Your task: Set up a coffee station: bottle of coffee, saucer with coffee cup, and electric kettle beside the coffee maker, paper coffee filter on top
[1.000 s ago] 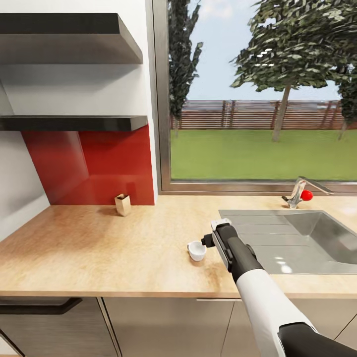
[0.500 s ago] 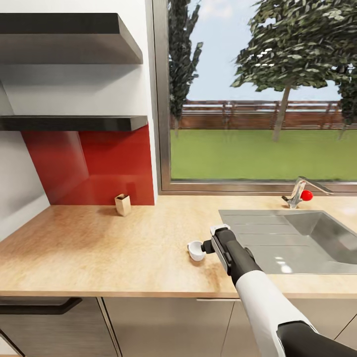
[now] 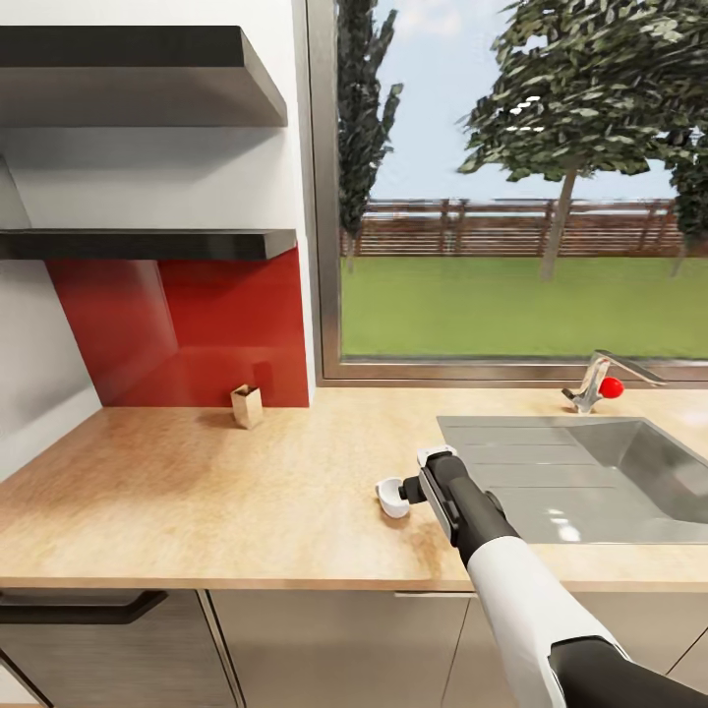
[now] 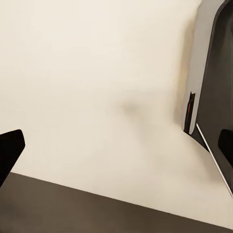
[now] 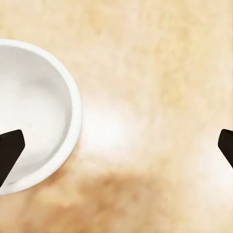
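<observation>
The right arm reaches forward over the countertop [image 3: 197,492], near its front edge, white forearm leading to a dark wrist. The right gripper [image 3: 405,489] has its fingertips [image 5: 9,148] spread wide. The left gripper [image 4: 116,145] likewise stands wide apart.

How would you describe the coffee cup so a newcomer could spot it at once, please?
Start at the steel sink set in the countertop. Just off its near-left corner, at the tip of the right gripper, sits the coffee cup. It is small, white and standing upright, unlike the tan box by the red wall.
</observation>
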Controlling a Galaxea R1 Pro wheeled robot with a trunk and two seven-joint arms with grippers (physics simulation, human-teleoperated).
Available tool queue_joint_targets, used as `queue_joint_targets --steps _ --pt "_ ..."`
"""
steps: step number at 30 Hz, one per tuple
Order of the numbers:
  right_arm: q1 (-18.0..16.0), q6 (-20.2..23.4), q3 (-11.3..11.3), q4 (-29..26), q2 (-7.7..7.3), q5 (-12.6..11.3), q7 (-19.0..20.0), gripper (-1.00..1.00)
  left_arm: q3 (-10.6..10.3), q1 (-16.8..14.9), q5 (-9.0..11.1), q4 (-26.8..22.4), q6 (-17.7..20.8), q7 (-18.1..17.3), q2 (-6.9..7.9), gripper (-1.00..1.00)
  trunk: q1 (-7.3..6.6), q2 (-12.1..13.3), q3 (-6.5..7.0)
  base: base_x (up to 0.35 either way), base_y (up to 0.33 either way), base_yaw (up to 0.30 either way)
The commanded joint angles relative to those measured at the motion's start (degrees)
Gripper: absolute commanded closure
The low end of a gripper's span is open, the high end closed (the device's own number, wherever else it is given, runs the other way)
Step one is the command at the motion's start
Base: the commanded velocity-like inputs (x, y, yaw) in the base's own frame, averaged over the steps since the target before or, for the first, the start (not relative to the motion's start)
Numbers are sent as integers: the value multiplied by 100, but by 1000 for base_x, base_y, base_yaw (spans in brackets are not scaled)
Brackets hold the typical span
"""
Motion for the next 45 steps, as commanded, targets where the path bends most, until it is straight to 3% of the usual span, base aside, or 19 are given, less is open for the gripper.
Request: queue_joint_targets --steps 1,36,45 --pt "-5 28 10 -2 0 9 -14 -100 -50 -6 59 5 9 8 -1 -100 2 -9 -11 0 2 0" --pt "-5 26 1 108 0 12 -5 -100 -43 -6 59 5 -15 9 -1 -100 2 -9 -11 34 40 0" --pt "-5 -370 -6 303 0 12 -12 -100 -42 -6 61 2 -9 8 -1 -100 2 -9 -11 0 0 0"
